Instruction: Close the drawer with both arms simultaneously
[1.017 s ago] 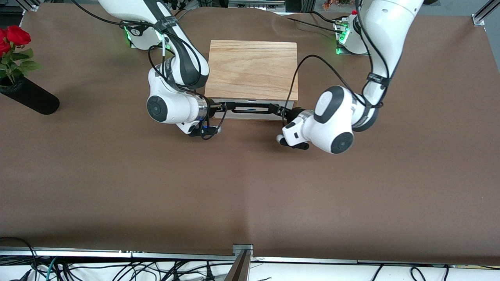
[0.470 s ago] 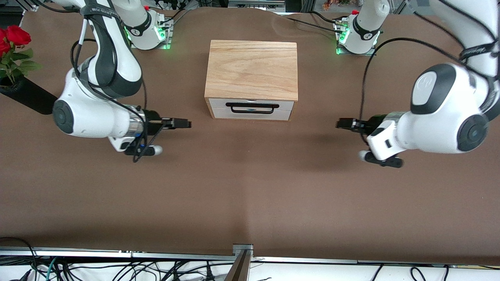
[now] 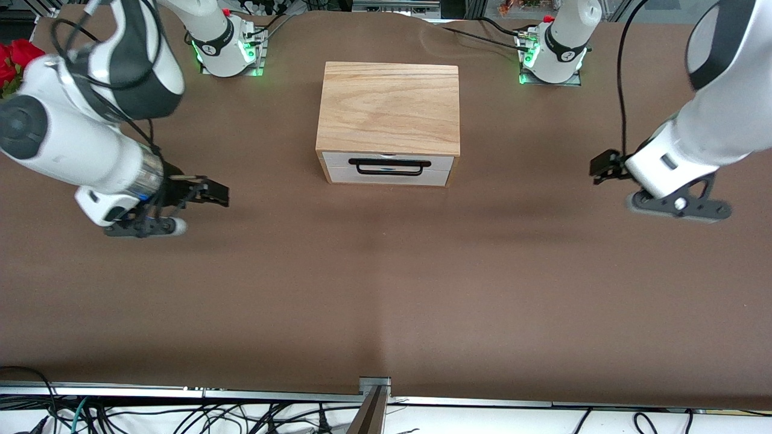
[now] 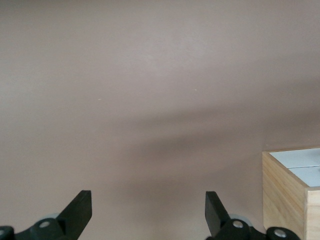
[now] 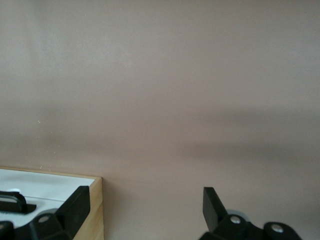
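The drawer has a white front panel and a black wire handle; it sits flush in the light oak box. My left gripper is open and empty in the air, well off toward the left arm's end of the table. My right gripper is open and empty over the table toward the right arm's end. The left wrist view shows the left gripper open over bare table and the box's corner. The right wrist view shows the right gripper open and the drawer's white front.
Red roses stand at the right arm's end, partly hidden by the right arm. The arms' green-lit bases flank the box. A metal rail runs along the table edge nearest the camera.
Both grippers were at the drawer's front one second ago. They have since pulled away to their own ends of the table and risen. The drawer front stays flush.
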You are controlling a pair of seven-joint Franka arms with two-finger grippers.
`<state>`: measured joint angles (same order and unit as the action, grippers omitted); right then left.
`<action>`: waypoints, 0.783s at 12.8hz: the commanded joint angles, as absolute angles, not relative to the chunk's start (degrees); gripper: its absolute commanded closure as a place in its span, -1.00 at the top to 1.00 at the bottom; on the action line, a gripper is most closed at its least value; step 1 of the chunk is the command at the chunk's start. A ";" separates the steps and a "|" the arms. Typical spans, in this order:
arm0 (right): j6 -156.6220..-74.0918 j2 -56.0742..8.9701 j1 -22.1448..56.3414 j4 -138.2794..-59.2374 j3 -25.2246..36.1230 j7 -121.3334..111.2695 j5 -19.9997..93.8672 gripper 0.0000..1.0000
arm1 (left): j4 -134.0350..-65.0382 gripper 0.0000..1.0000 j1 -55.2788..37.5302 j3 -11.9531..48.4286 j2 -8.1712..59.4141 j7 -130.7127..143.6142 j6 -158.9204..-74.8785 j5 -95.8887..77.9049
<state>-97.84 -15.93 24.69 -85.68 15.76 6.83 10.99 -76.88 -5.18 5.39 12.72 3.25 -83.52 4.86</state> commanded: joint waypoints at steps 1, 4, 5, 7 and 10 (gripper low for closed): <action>-94.67 -11.44 22.26 -85.34 15.83 5.54 8.10 1.00 | -96.00 1.00 -1.60 5.63 0.31 3.34 -96.01 2.04; -92.20 -6.87 9.78 -86.74 5.83 1.06 6.42 1.00 | -98.36 1.00 0.70 7.38 -1.06 3.34 -97.04 0.09; -92.11 -4.51 8.71 -88.49 5.19 1.14 4.24 1.00 | -97.31 1.00 0.70 7.30 -0.18 3.34 -96.16 0.09; -92.20 1.12 5.46 -93.76 1.51 1.49 2.64 1.00 | -97.12 1.00 0.44 7.47 -0.17 3.43 -96.15 0.09; -91.32 0.19 5.98 -92.38 1.14 1.49 -0.17 1.00 | -96.16 1.00 0.61 7.38 0.09 2.72 -96.15 0.35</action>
